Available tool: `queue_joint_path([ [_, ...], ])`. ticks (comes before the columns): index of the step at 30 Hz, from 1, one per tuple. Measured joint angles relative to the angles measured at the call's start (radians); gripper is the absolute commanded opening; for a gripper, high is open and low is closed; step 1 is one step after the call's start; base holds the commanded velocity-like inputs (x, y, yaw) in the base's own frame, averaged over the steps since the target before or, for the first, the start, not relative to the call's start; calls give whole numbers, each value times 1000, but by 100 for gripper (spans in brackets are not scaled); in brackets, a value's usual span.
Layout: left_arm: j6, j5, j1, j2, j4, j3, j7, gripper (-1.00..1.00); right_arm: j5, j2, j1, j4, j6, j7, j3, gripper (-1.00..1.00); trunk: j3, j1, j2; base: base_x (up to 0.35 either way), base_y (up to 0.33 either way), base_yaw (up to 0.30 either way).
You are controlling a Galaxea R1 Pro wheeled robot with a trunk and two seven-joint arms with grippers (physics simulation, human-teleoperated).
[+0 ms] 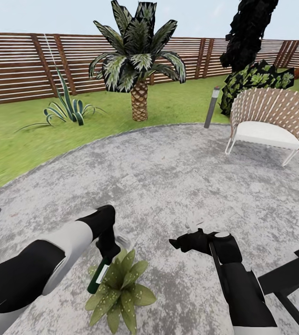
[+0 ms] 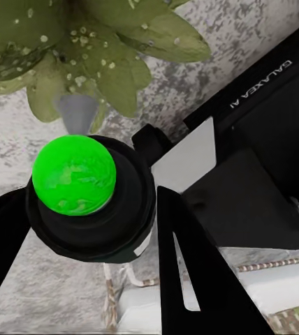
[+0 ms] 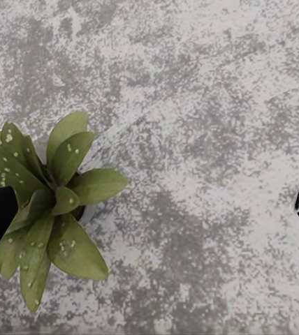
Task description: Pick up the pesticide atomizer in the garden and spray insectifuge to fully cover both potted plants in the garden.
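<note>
The left gripper [image 1: 104, 258] clamps the atomizer [image 1: 97, 276], seemingly light and rigid, by its body; the right gripper [image 3: 149, 209] is open, empty.

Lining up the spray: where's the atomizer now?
Head view, lower left: the pesticide atomizer is in the left end effector, tilted against the potted plant on the paving.

Flat, even daylight is seen throughout, hardly any shadows are cast, and everything is rendered slightly soft, blurrier up close.
</note>
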Motion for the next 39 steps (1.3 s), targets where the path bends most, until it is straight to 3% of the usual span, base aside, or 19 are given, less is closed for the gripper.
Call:
queue_joint_path([
  [2, -1, 0, 2, -2, 0, -33, -32, -100, 0, 0, 0, 0, 0, 0, 0, 100, -1, 0, 0, 0, 0, 0],
  [6, -2, 0, 3, -2, -3, -51, -61, -100, 0, 0, 0, 1, 0, 0, 0, 100, -1, 0, 0, 0, 0, 0],
  [31, 1, 7, -14, -9, -13, -44, -72, -100, 0, 2, 0, 2, 4, 0, 1, 100, -1, 0, 0, -87, -3, 71],
  [39, -2, 16, -15, -18, -55, -41, -125, -100, 1, 0, 0, -8, 5, -1, 0, 100, -1, 0, 0, -3, 0, 1],
])
